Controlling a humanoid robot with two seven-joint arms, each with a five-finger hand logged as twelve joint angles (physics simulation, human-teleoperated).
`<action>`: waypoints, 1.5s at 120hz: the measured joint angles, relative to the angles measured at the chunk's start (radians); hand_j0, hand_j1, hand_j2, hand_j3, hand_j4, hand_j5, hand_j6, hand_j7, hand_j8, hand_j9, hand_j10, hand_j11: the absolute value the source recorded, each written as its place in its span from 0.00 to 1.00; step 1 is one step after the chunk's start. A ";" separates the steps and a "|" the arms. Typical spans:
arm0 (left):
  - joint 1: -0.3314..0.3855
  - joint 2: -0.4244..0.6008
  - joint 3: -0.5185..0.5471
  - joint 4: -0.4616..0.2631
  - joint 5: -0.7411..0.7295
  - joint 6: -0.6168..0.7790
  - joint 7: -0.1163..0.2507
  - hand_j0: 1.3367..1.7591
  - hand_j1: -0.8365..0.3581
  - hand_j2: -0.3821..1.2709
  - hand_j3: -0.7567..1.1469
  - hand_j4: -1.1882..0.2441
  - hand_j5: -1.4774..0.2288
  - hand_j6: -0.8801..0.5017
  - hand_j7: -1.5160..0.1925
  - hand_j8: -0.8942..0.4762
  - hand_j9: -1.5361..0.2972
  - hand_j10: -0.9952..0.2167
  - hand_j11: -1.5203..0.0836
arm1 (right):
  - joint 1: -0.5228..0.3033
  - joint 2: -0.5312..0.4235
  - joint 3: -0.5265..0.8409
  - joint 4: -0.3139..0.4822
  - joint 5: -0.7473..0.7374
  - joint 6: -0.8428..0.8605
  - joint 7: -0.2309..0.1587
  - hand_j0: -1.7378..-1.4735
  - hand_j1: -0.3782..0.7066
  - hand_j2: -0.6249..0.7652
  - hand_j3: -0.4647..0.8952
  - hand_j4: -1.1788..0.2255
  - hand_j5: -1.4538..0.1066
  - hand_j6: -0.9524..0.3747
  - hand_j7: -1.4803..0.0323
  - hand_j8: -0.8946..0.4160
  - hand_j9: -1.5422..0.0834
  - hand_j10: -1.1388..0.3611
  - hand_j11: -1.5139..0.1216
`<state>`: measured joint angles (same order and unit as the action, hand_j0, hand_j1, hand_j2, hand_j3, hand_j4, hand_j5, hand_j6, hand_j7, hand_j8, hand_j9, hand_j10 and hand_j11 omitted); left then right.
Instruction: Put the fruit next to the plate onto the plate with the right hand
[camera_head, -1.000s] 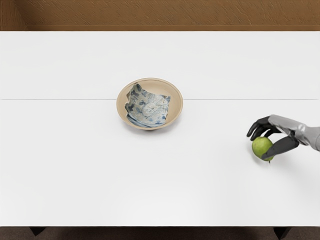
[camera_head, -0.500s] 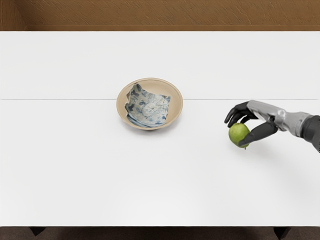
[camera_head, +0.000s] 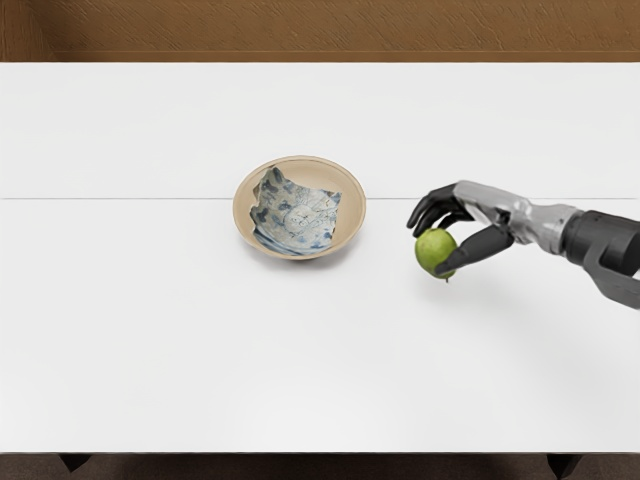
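A round green fruit hangs a little above the white table, held in my right hand, whose dark fingers curl over its top and right side. The arm comes in from the right edge. To the left stands a tan plate with a blue and white pattern inside, about a fruit's width or two away from the fruit. The left arm does not show.
The white table spans the whole view, with a thin seam line running across it at the plate's height. A brown wall lies behind its far edge, and the near edge runs along the bottom.
My right hand has carried the green fruit leftward and slightly upward in the view, from near the right edge to a spot close to the plate. The plate has not moved.
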<state>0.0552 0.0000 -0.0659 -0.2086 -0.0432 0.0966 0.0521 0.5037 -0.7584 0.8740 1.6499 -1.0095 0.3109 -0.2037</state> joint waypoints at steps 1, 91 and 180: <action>0.000 0.000 0.000 0.000 0.000 0.000 0.000 0.76 0.99 0.23 0.40 0.83 0.87 0.64 0.89 0.65 0.84 0.82 0.95 | 0.001 0.001 0.000 0.000 0.001 0.000 0.000 0.30 0.57 0.59 0.34 0.42 0.44 0.27 0.47 0.37 0.48 0.44 0.46; 0.000 0.000 0.000 0.000 0.000 0.000 0.000 0.76 0.99 0.23 0.40 0.83 0.87 0.64 0.89 0.65 0.84 0.82 0.95 | 0.057 0.201 0.034 -0.088 0.025 -0.017 -0.001 0.30 0.57 0.59 0.34 0.43 0.45 0.28 0.48 0.36 0.49 0.44 0.46; 0.000 0.000 0.000 0.000 0.000 0.000 0.000 0.76 0.99 0.23 0.40 0.83 0.87 0.64 0.89 0.65 0.84 0.82 0.95 | 0.110 0.422 0.057 -0.215 0.083 -0.062 -0.001 0.30 0.57 0.58 0.34 0.44 0.46 0.29 0.49 0.36 0.50 0.43 0.48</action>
<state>0.0552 0.0000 -0.0657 -0.2086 -0.0432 0.0966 0.0522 0.6133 -0.3360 0.9311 1.4349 -0.9266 0.2493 -0.2043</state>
